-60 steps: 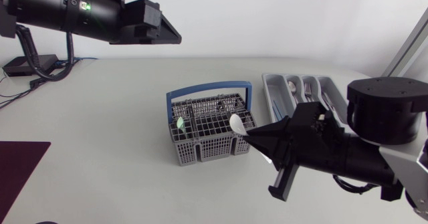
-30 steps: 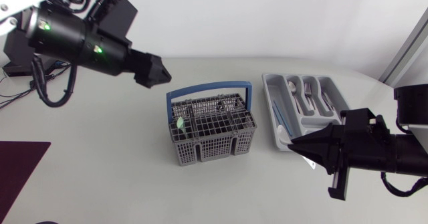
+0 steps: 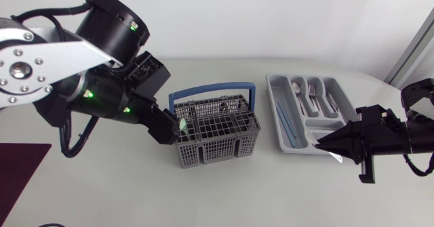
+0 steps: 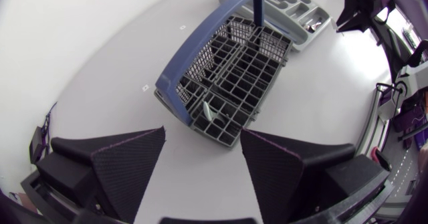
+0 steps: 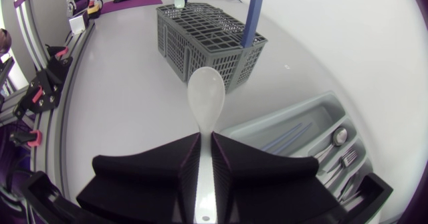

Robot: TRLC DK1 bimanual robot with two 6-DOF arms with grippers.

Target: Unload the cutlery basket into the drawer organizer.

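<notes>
1. Since a second ago, my right gripper has carried the white plastic spoon from above the cutlery basket to the drawer organizer, well right of the basket. Its fingers are clamped on the spoon's handle.
2. My left gripper has dropped to the basket's left side, fingers wide apart and empty.
3. One green-tipped utensil stands in the basket, so I judge the unloading nearly done.
4. The table is pale grey, and a maroon mat lies far left of the basket.

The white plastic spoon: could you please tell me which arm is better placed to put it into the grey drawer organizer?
Right. The right jaws hold the white plastic spoon just by the grey drawer organizer; the left jaws stand open at the grey mesh cutlery basket.
</notes>
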